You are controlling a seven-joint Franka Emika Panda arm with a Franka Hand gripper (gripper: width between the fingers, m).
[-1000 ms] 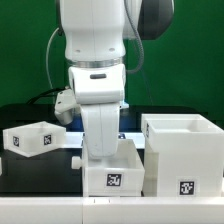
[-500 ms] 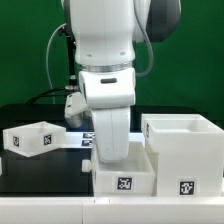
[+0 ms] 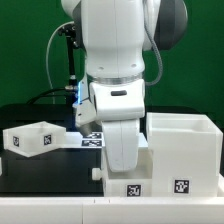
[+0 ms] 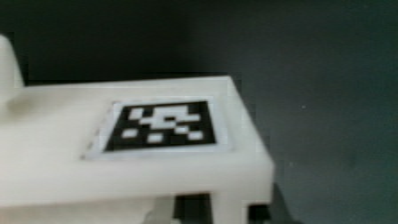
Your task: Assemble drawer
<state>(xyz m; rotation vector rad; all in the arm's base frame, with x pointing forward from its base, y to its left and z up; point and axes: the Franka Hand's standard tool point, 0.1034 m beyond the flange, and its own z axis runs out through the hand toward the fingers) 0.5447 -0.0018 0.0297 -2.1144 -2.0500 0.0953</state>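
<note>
My gripper (image 3: 124, 160) is down at the small tray (image 3: 135, 186) (it most likely holds the tray's wall); if skewed, that tray could jam against the casing (image 3: 186, 150).

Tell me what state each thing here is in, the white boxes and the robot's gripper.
Large white cube-like plastic casing: upright, opening up.
Small white plastic tray: upright, open side up, close beside the casing, under the arm.
Second small white tray: upright, open side up, standing alone.
Gripper: lowered at the tray beside the casing; nearly shut, most likely on the tray's wall.
Flat white marker board: lying flat.
</note>
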